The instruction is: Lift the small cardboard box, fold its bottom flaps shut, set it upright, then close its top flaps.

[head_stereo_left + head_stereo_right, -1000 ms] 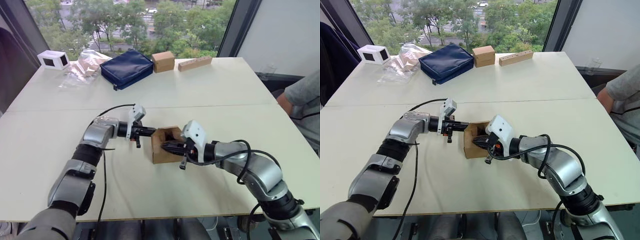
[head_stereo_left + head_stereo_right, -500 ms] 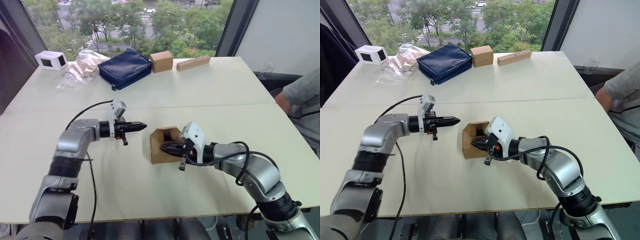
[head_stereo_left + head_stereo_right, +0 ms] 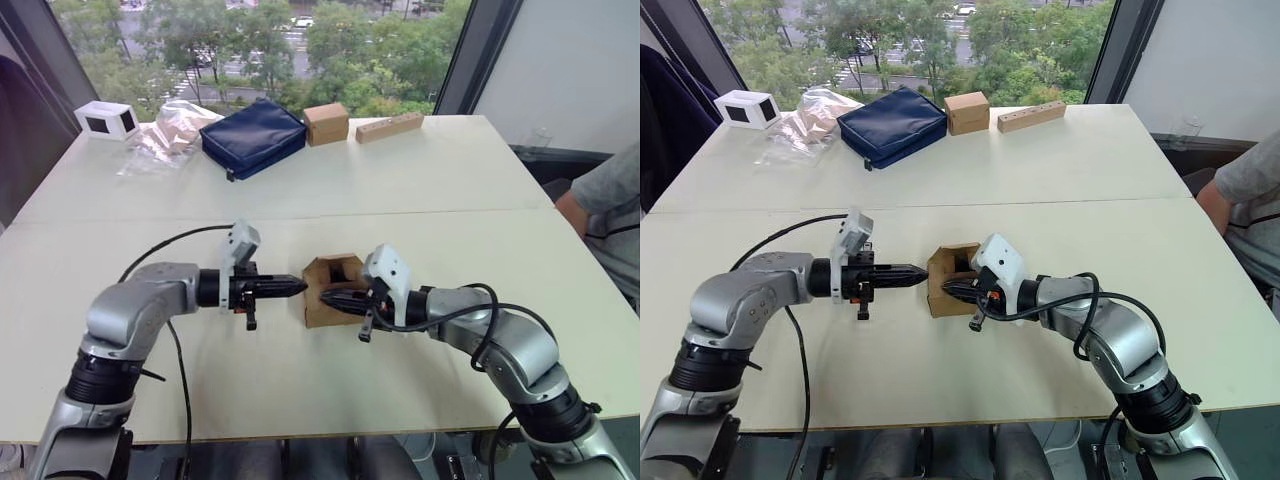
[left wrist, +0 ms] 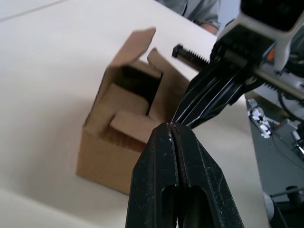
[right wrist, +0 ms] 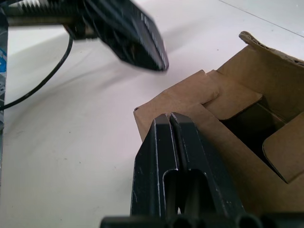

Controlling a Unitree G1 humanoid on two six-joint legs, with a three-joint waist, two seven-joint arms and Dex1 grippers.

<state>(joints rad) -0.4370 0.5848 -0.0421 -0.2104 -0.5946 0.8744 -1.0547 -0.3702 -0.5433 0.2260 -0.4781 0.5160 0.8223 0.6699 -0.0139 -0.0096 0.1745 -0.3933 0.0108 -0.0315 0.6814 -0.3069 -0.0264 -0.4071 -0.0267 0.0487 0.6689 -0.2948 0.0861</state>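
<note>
The left gripper (image 3: 296, 288), two black fingers pressed together on nothing, points at the left side of the small plain brown corrugated cardboard box (image 3: 325, 298) from just beside it, at the centre of the left eye frame. The right gripper (image 3: 333, 298), fingers also pressed together and empty, rests at the box's front top edge. The box stands on the pale cream table (image 3: 420, 180), its upper flaps (image 4: 142, 92) partly folded inward with one raised and a dark opening between them. Folding well probably means one gripper steadying a wall while the other presses each flap flat in turn, short flaps first. No brand, label or writing is readable on the box. In the upper left lie a dark blue fabric pouch (image 3: 253, 136) and a smaller brown cardboard cube (image 3: 326, 122).
</note>
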